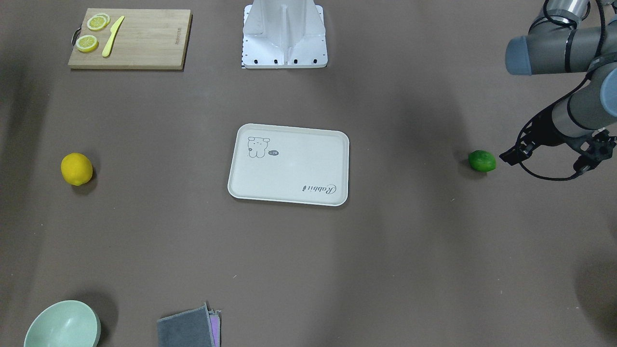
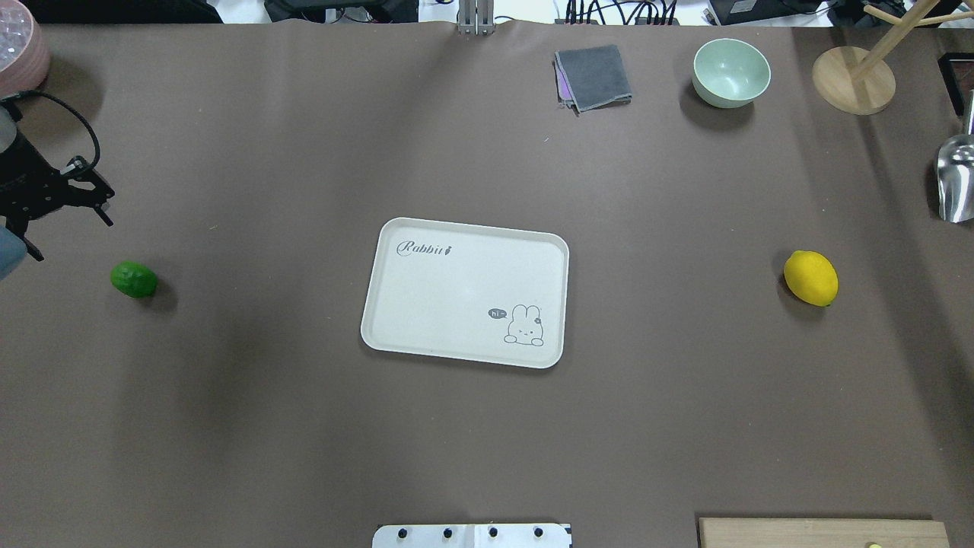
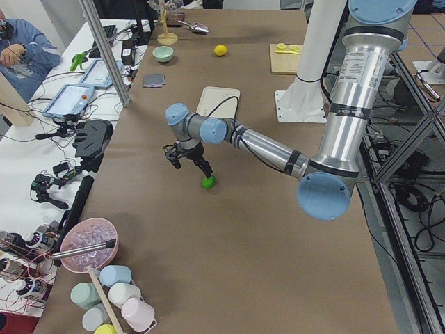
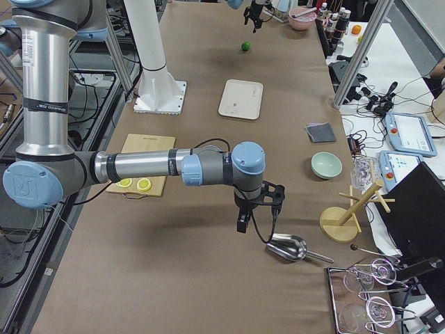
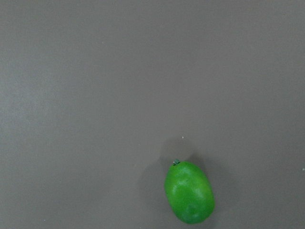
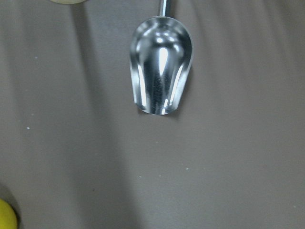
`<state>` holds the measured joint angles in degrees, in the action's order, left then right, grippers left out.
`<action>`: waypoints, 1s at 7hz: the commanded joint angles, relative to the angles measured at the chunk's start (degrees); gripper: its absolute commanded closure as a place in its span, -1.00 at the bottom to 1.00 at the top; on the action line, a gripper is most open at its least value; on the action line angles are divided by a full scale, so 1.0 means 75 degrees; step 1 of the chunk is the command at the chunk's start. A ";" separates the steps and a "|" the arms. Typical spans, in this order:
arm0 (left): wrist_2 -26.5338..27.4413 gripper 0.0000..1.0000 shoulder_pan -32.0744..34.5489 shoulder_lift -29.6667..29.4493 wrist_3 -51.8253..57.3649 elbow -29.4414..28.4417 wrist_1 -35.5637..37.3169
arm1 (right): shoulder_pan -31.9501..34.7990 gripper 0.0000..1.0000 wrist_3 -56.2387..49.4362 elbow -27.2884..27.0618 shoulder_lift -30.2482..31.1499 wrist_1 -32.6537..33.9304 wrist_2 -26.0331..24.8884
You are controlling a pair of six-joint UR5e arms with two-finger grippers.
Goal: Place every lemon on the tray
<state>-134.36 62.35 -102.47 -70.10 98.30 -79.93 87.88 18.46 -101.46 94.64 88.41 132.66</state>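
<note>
Hovering just beside green lemon, left gripper has fingers apart, holds nothing. Green lemon on table well left of tray; yellow lemon well right. Right gripper near scoop; fingers apart.
</note>
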 commanded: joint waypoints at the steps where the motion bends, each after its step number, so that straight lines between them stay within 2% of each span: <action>1: -0.0191 -0.95 -0.0028 0.0033 -0.0890 -0.0659 -0.1136 | -0.1058 -1.00 0.0976 -0.0054 -0.0242 -0.0676 0.0452; 2: -0.0191 -0.95 -0.0039 0.0045 -0.1359 -0.1033 -0.1979 | -0.1842 -1.00 0.1865 -0.0054 -0.0476 -0.1154 0.0395; 4: -0.0167 -0.94 -0.0132 0.0244 -0.1970 -0.1061 -0.2524 | -0.2946 -1.00 0.2855 -0.0043 -0.0817 -0.1510 -0.0037; 5: -0.0121 -0.94 -0.0331 0.0372 -0.2426 -0.1072 -0.2886 | -0.3323 -1.00 0.2859 0.0039 -0.0923 -0.1545 -0.0306; 7: -0.0074 -0.94 -0.0869 0.0968 -0.3632 -0.1095 -0.4534 | -0.3688 -1.00 0.2870 0.0225 -0.1109 -0.1604 -0.0438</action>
<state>-135.14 58.20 -97.73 -92.28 90.24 -106.92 62.12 39.80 -100.81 87.51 76.79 130.11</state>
